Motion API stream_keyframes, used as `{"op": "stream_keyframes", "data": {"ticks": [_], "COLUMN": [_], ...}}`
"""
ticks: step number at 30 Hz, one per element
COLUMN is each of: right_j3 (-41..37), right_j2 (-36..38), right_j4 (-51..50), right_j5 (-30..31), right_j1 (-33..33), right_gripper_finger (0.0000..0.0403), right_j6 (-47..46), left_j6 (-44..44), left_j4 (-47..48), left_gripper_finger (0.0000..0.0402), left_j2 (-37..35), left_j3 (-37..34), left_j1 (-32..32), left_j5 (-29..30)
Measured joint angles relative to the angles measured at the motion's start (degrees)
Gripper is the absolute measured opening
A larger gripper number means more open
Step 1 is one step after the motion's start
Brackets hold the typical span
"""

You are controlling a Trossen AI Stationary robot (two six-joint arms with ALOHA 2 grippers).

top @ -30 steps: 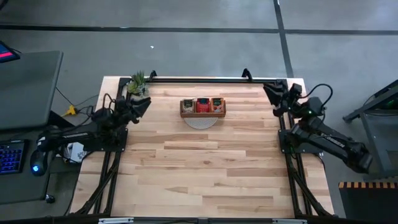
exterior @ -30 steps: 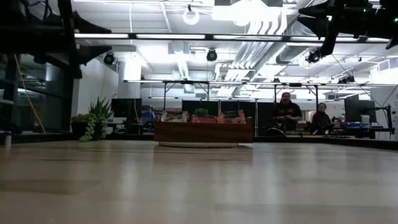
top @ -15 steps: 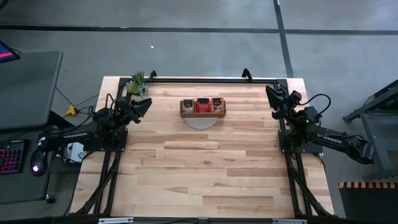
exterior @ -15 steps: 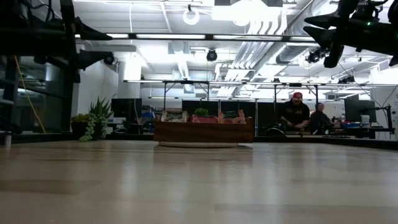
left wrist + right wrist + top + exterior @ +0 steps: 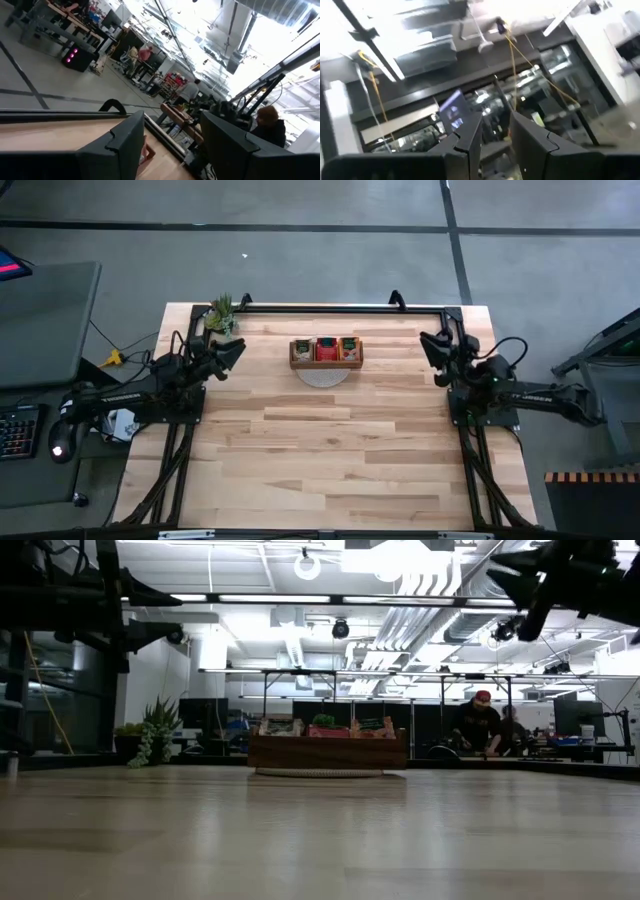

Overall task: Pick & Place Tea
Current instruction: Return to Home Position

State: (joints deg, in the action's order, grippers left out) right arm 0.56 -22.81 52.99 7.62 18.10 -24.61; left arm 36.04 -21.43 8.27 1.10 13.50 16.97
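Your pale plank table (image 5: 320, 450) faces a bright workshop with several people in it. One wooden tray (image 5: 326, 364) sits far-centre, tea sachets (image 5: 326, 348) in its three compartments — too stacked to count. Left gripper (image 5: 235, 348) and right gripper (image 5: 432, 345) hang at opposite edges — jaws spread, empty, well apart from the tray.

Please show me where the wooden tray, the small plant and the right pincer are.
wooden tray (image 5: 327, 752), low view, on its front wall.
small plant (image 5: 221, 314), high view, on its leaves.
right pincer (image 5: 432, 352), high view, midway between its fingertips.
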Motion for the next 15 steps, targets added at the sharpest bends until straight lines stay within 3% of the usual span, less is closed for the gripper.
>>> {"op": "stream_keyframes", "data": {"ticks": [6, 11, 15], "right_j3": [-0.02, -0.02, -0.02], "right_j2": [0.92, 3.45, 6.85], "right_j4": [6.6, 2.21, 1.37], "right_j5": [4.72, 6.55, 5.25], "right_j1": [-6.58, -9.4, -11.8], "right_gripper_finger": [0.0098, 0.0098, 0.0098], "right_j6": [8.63, 9.18, 11.0], "left_j6": [-1.59, -3.15, -3.99], "left_j4": [0.35, 2.85, 7.51], "left_gripper_finger": [0.0193, 0.0193, 0.0193], "left_j2": [-2.11, -8.27, -7.85], "left_j3": [0.0, -0.04, 1.07], "left_j1": [0.0, 0.0, 0.0], "left_j5": [-2.79, -7.7, -12.35]}}
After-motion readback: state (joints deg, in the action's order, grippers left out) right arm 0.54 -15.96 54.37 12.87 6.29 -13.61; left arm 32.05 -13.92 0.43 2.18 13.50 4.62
